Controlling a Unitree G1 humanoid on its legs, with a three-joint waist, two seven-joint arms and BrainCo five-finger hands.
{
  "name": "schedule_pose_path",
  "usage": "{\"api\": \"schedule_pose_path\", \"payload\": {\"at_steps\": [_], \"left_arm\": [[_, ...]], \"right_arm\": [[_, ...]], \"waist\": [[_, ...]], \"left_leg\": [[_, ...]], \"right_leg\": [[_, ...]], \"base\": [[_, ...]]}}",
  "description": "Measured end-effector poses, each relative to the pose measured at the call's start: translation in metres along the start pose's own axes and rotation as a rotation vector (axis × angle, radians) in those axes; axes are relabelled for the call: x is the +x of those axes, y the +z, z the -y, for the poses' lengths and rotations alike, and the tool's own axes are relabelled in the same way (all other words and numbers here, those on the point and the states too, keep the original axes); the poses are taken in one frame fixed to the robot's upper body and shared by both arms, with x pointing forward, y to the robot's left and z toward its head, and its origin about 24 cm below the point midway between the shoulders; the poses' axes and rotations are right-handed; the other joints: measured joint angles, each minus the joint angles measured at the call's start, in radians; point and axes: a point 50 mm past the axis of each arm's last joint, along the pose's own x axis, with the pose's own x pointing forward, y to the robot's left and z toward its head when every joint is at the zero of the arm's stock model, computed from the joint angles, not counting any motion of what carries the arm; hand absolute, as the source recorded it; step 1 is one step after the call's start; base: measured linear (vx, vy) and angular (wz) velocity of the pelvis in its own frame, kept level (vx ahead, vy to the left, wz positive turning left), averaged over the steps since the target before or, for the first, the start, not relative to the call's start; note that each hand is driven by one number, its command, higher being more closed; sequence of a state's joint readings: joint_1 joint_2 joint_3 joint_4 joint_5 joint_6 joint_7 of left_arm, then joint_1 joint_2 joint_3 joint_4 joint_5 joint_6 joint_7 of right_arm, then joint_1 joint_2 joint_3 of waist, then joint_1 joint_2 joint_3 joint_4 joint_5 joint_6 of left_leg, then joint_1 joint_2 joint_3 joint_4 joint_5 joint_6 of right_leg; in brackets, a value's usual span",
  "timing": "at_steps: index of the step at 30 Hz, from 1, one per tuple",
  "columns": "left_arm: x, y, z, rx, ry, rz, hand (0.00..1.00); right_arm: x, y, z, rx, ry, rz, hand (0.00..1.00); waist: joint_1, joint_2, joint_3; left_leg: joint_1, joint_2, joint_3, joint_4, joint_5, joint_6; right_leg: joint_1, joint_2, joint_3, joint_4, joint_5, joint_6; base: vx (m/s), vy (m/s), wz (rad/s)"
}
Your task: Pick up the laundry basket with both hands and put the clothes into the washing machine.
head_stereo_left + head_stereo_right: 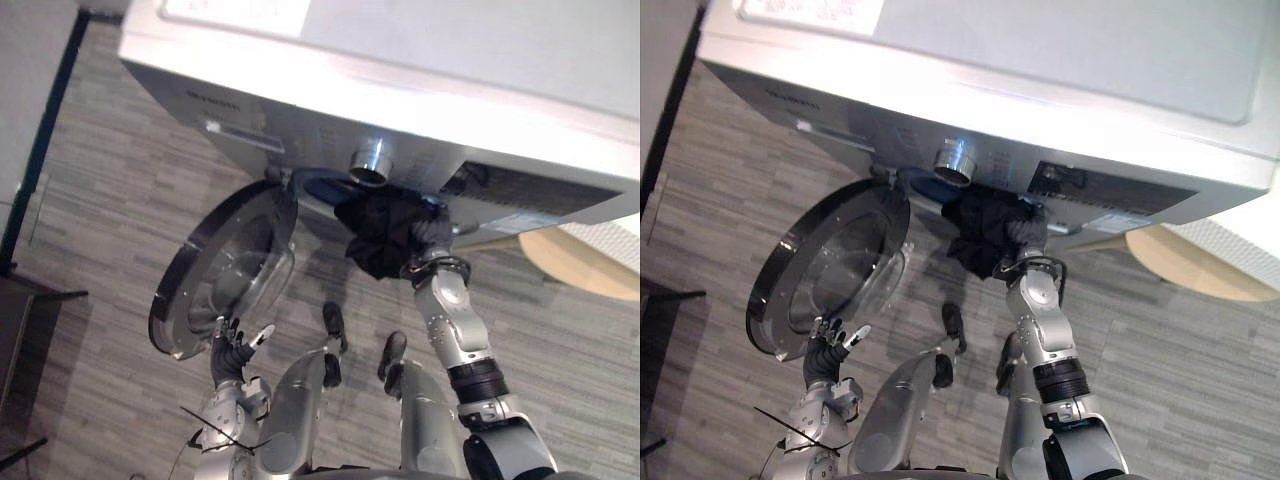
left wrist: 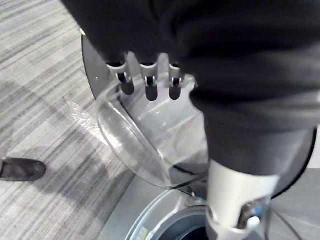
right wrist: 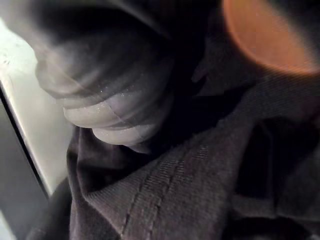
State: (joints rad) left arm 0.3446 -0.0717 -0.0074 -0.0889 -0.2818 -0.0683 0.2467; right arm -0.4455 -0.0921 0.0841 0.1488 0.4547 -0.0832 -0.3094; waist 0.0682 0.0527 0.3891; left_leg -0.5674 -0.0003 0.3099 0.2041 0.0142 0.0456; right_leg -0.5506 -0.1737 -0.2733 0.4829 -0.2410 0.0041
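At the round washer mouth (image 1: 318, 188), right hand (image 1: 433, 234), grip unclear, meets crumpled black cloth (image 1: 378, 238); left hand (image 1: 232, 352) spread.

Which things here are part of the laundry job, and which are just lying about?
Part of the job: washing machine, its open door, dark garment at the drum mouth, right hand on it, left hand by the door.
Lying about: tan round object, dark furniture.

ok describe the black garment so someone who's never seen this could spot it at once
Start at the silver washing machine and find the round knob on its front. Below it, beside the open glass door, a crumpled black garment hangs at the drum opening against the right hand. It's the only soft dark thing among silver and glass.
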Motion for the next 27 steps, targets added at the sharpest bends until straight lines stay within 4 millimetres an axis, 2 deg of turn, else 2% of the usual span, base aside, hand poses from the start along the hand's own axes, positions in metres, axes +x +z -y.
{"api": "schedule_pose_path", "payload": {"at_steps": [4, 5, 6, 7, 8, 9, 10, 12, 13, 14, 15, 16, 17, 18, 19, 21, 22, 25, 27], "left_arm": [[0.003, 0.005, 0.005, -0.041, -0.013, 0.029, 0.0], [0.003, 0.005, 0.008, -0.047, -0.02, 0.032, 0.0], [0.004, 0.006, 0.013, -0.049, -0.037, 0.032, 0.0], [0.006, 0.008, 0.022, -0.055, -0.069, 0.039, 0.0], [0.007, 0.008, 0.027, -0.063, -0.083, 0.04, 0.0], [0.006, 0.008, 0.032, -0.077, -0.099, 0.037, 0.0], [0.011, 0.013, 0.039, -0.091, -0.119, 0.056, 0.0], [0.012, 0.016, 0.043, -0.101, -0.129, 0.075, 0.0], [0.012, 0.018, 0.045, -0.105, -0.133, 0.082, 0.0], [0.013, 0.02, 0.047, -0.108, -0.138, 0.091, 0.0], [0.011, 0.021, 0.049, -0.125, -0.143, 0.097, 0.0], [0.01, 0.022, 0.053, -0.135, -0.156, 0.096, 0.0], [0.014, 0.026, 0.058, -0.137, -0.172, 0.108, 0.0], [0.014, 0.032, 0.063, -0.148, -0.189, 0.135, 0.0], [0.013, 0.032, 0.062, -0.151, -0.183, 0.138, 0.0], [0.013, 0.031, 0.06, -0.166, -0.176, 0.127, 0.0], [0.013, 0.032, 0.061, -0.169, -0.177, 0.129, 0.0], [0.011, 0.037, 0.067, -0.181, -0.205, 0.147, 0.0], [0.014, 0.042, 0.065, -0.186, -0.184, 0.164, 0.0]], "right_arm": [[0.02, 0.028, -0.007, 0.08, 0.019, 0.107, 1.0], [0.025, 0.038, -0.008, 0.113, 0.018, 0.141, 1.0], [0.032, 0.052, -0.007, 0.139, 0.009, 0.198, 1.0], [0.039, 0.071, -0.005, 0.155, 0.012, 0.264, 1.0], [0.042, 0.08, -0.005, 0.155, 0.021, 0.29, 1.0], [0.05, 0.095, -0.007, 0.153, 0.033, 0.325, 1.0], [0.058, 0.115, -0.004, 0.162, 0.024, 0.383, 1.0], [0.068, 0.139, 0.004, 0.196, -0.014, 0.45, 1.0], [0.075, 0.155, 0.014, 0.216, -0.051, 0.49, 1.0], [0.077, 0.164, 0.021, 0.213, -0.074, 0.512, 1.0], [0.088, 0.183, 0.032, 0.203, -0.127, 0.508, 1.0], [0.098, 0.203, 0.049, 0.225, -0.216, 0.482, 1.0], [0.098, 0.216, 0.062, 0.227, -0.269, 0.495, 1.0], [0.097, 0.233, 0.082, 0.241, -0.349, 0.51, 1.0], [0.096, 0.237, 0.094, 0.255, -0.388, 0.493, 1.0], [0.098, 0.231, 0.095, 0.289, -0.389, 0.451, 1.0], [0.098, 0.231, 0.094, 0.302, -0.384, 0.45, 1.0], [0.09, 0.255, 0.078, 0.314, -0.283, 0.528, 1.0], [0.067, 0.268, 0.056, 0.273, -0.132, 0.652, 1.0]], "waist": [[0.002, 0.02, 0.01], [0.006, 0.03, 0.015], [0.002, 0.035, 0.02], [0.005, 0.033, 0.021], [0.007, 0.036, 0.022], [0.027, 0.059, 0.028], [0.027, 0.072, 0.041], [0.034, 0.088, 0.048], [0.04, 0.096, 0.051], [0.02, 0.085, 0.047], [0.045, 0.092, 0.049], [0.109, 0.113, 0.049], [0.109, 0.114, 0.051], [0.101, 0.131, 0.05], [0.115, 0.136, 0.053], [0.114, 0.137, 0.053], [0.114, 0.137, 0.053], [0.109, 0.134, 0.055], [0.103, 0.124, 0.062]], "left_leg": [[-0.086, -0.001, -0.007, -0.057, 0.022, -0.007], [-0.105, 0.0, -0.001, -0.071, 0.021, -0.008], [-0.14, -0.004, 0.026, -0.066, 0.015, -0.006], [-0.211, 0.008, 0.006, 0.077, 0.016, 0.069], [-0.23, 0.021, -0.006, 0.138, 0.006, 0.078], [-0.205, 0.061, -0.034, 0.136, -0.055, 0.013], [-0.221, 0.037, -0.018, 0.094, -0.03, 0.017], [-0.238, 0.015, -0.01, 0.037, -0.012, 0.011], [-0.248, 0.004, 0.013, 0.002, -0.047, -0.06], [-0.279, -0.012, 0.021, 0.078, -0.053, -0.035], [-0.372, 0.022, -0.076, 0.416, -0.09, 0.083], [-0.318, 0.058, -0.102, 0.338, -0.194, 0.009], [-0.336, 0.04, -0.092, 0.309, -0.207, -0.017], [-0.358, 0.04, -0.059, 0.232, -0.15, -0.02], [-0.37, 0.043, -0.062, 0.18, -0.088, -0.018], [-0.375, 0.052, -0.058, 0.142, -0.023, 0.005], [-0.374, 0.052, -0.058, 0.132, -0.014, 0.004], [-0.372, 0.056, -0.055, 0.104, 0.02, 0.01], [-0.369, 0.072, -0.049, 0.112, 0.022, 0.013]], "right_leg": [[-0.104, -0.005, -0.028, 0.014, 0.014, -0.003], [-0.127, -0.005, -0.034, 0.008, 0.033, -0.006], [-0.16, -0.026, -0.043, -0.016, 0.065, -0.022], [-0.207, -0.064, -0.06, -0.016, 0.083, -0.019], [-0.227, -0.076, -0.066, -0.014, 0.1, -0.013], [-0.258, -0.072, -0.067, -0.003, 0.117, 0.009], [-0.283, -0.092, -0.062, -0.012, 0.147, 0.016], [-0.31, -0.09, -0.054, -0.032, 0.192, 0.032], [-0.318, -0.1, -0.039, -0.023, 0.19, 0.031], [-0.323, -0.129, -0.036, -0.063, 0.198, 0.016], [-0.363, -0.142, -0.055, -0.059, 0.206, 0.028], [-0.399, -0.129, -0.048, -0.007, 0.236, 0.052], [-0.425, -0.147, -0.007, 0.032, 0.239, 0.045], [-0.415, -0.139, 0.009, 0.007, 0.215, 0.024], [-0.41, -0.121, -0.014, -0.069, 0.268, 0.025], [-0.398, -0.106, -0.037, -0.115, 0.293, 0.013], [-0.394, -0.105, -0.042, -0.124, 0.3, 0.013], [-0.384, -0.095, -0.059, -0.165, 0.333, 0.004], [-0.371, -0.077, -0.061, -0.189, 0.344, 0.0]], "base": [[-0.18, 0.007, 0.11], [-0.2, 0.041, 0.25], [-0.2, 0.05, 0.36], [-0.12, 0.039, 0.35], [-0.04, 0.017, -0.04], [-0.04, 0.039, -0.05], [-0.06, 0.068, -0.01], [-0.14, 0.121, 0.45], [-0.16, 0.162, 0.81], [-0.11, 0.121, 0.62], [-0.05, 0.124, -0.19], [-0.01, 0.057, -0.22], [-0.04, 0.076, 0.23], [-0.05, 0.061, 0.78], [-0.07, 0.072, 0.43], [-0.05, 0.042, 0.01], [-0.04, 0.031, 0.07], [0.0, 0.015, -0.02], [0.03, 0.005, -0.18]]}}
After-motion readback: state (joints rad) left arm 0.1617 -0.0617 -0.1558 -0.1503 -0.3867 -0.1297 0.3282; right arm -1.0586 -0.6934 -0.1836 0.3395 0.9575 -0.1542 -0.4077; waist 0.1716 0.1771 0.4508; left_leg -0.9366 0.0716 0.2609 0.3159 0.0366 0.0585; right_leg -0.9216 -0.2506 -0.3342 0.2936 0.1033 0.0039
